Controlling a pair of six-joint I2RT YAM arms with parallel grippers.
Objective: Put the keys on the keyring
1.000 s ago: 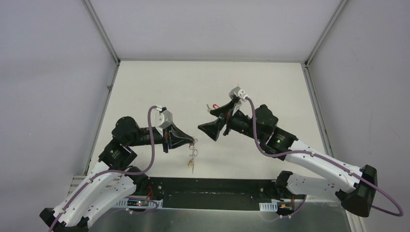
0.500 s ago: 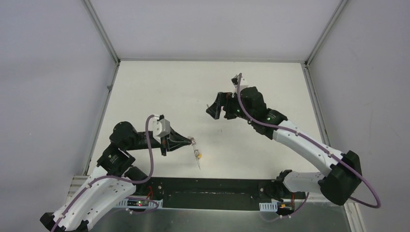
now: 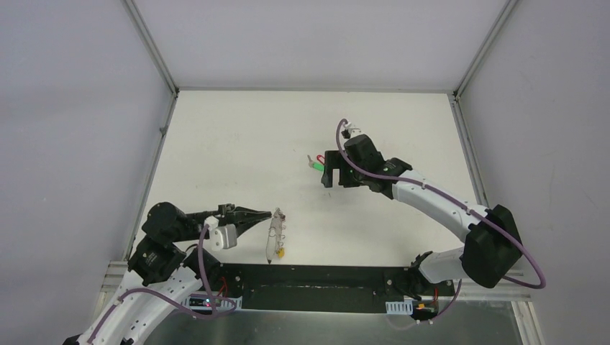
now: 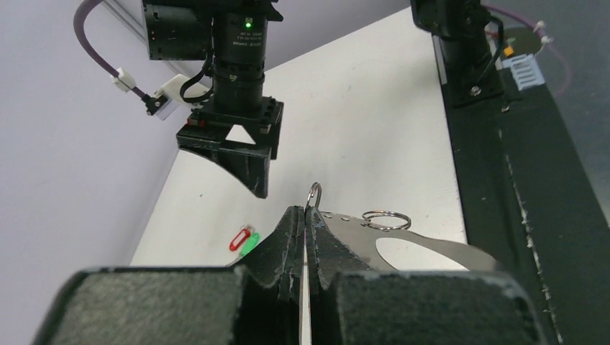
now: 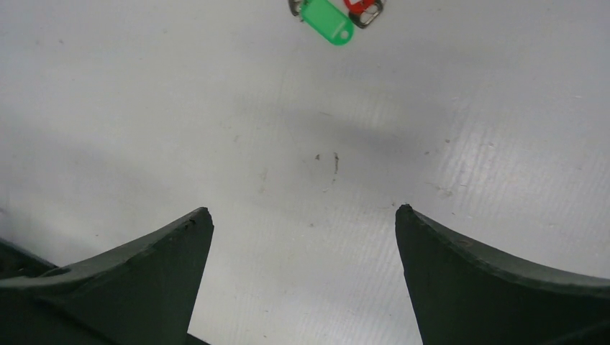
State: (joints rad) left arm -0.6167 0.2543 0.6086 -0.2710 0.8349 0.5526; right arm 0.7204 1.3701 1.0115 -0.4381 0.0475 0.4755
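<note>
The step in hand is judged to be the fetching of a further key. The matte white table (image 3: 237,144), faintly scuffed, is the largest surface. Over its far middle the right gripper (image 5: 302,212) is held with its dark, curved plastic jaws spread wide and nothing between them. Near the front edge, the left gripper (image 4: 305,219) is seen with its jaws pressed together on the keyring (image 3: 274,230), a flat grey metal plate with small wire rings, held clear of the table. A yellow-tagged key (image 3: 280,252) is seen hanging low on the keyring, though it cannot be told with certainty whether it is fully threaded. The green-tagged key (image 5: 327,20) and the red-tagged key (image 5: 357,7) lie touching on the table just beyond the right fingertips. Their tags are smooth, glossy ovals and their metal parts small and flat. A short advance and descent is called for next, then closure on one tag alone, care being needed since the two lie touching.
</note>
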